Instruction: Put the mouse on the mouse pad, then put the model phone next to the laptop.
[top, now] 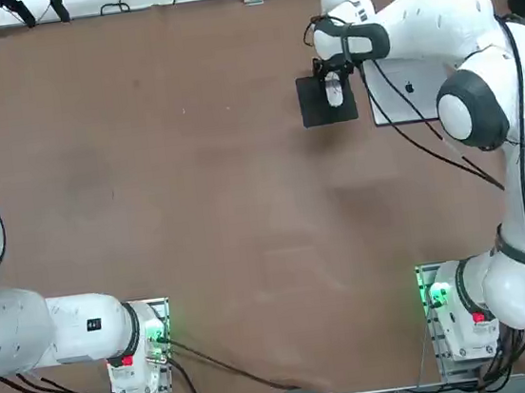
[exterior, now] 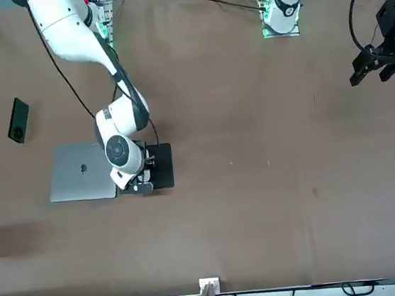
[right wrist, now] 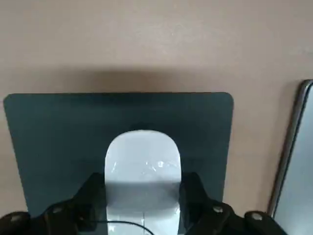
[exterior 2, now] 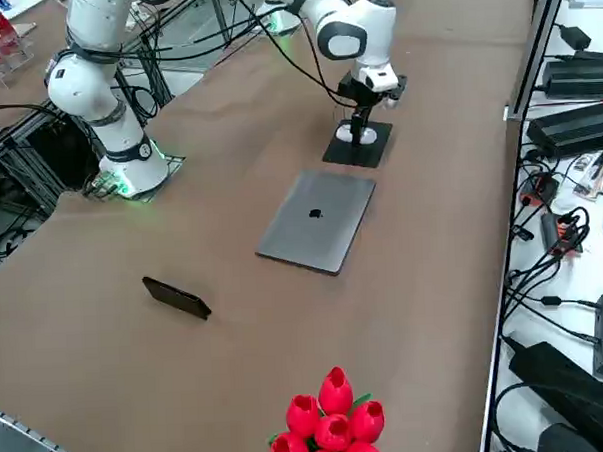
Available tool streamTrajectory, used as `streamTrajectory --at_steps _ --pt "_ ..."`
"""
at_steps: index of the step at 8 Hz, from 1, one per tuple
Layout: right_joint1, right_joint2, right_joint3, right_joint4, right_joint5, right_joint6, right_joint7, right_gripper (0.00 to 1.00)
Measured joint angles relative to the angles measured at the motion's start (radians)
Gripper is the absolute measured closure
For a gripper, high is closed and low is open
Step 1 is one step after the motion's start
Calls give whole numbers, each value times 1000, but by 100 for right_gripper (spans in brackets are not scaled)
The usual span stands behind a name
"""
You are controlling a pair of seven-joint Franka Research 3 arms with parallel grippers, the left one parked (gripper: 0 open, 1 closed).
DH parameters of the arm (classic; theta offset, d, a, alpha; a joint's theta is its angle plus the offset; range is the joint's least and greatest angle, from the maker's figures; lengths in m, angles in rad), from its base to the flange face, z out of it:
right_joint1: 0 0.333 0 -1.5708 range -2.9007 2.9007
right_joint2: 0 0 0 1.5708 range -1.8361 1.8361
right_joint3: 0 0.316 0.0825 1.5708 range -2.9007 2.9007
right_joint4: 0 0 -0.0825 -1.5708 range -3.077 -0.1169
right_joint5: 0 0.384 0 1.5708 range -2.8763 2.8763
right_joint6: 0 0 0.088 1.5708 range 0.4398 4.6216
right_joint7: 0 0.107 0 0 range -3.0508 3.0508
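Observation:
The white mouse (right wrist: 142, 166) sits between the two fingers of my right gripper (right wrist: 143, 196), which is shut on its sides. It is down at the black mouse pad (right wrist: 58, 132), over the pad's middle; I cannot tell whether it rests on it. From above, the mouse (top: 333, 92) shows on the pad (top: 314, 106) just left of the silver laptop (top: 413, 92). The dark model phone (exterior 2: 177, 297) stands on its long edge on the table, well away from the laptop (exterior 2: 316, 220) on the side opposite the pad (exterior 2: 356, 149). In the front view the phone (exterior: 18, 120) is at the far left.
A bunch of red tulips (exterior 2: 330, 420) stands at the table edge beyond the phone. Cables and power bricks (exterior 2: 577, 124) lie off the table's far side. Bare brown table stretches left of the pad.

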Motion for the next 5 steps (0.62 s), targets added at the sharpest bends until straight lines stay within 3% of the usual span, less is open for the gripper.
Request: streamTrajectory --at_steps 5 --pt "12 33 1 0 0 107 -6 20"
